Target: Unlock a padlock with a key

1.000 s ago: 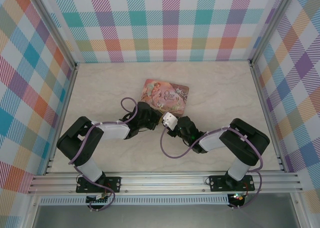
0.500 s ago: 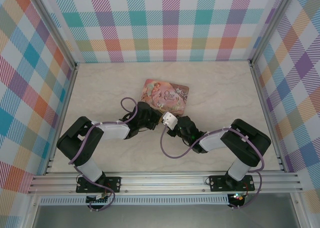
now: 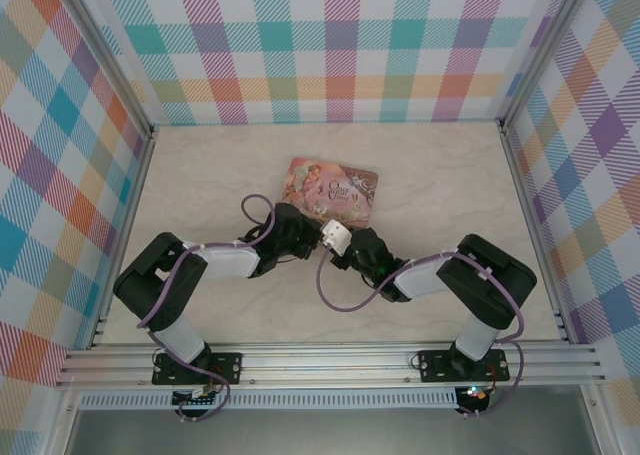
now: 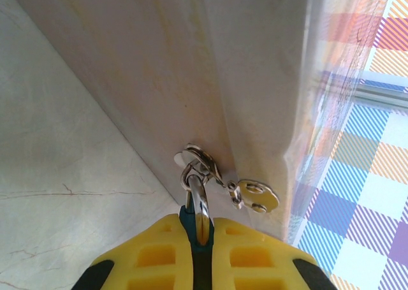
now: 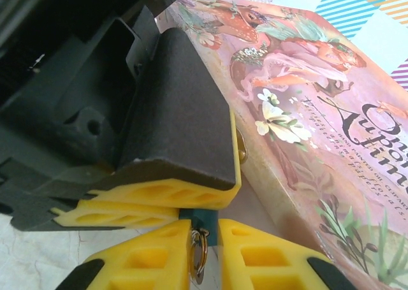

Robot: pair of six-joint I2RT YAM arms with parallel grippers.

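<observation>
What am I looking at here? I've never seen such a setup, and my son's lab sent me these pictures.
Two robot arms are bolted at the near edge of a table. The overhead picture looks down on both: the left arm and the right arm reach inward and meet beside a pink pictured tin. The other two pictures come from a camera on each wrist, so the yellow pieces at the bottom are that arm's own fingers. In the left wrist view, the left gripper is shut on a tiny blue padlock, with a metal clasp beside it, against the tin's side. In the right wrist view, the right gripper has its fingers close around a blue bit and a metal ring; whether it grips them I cannot tell.
</observation>
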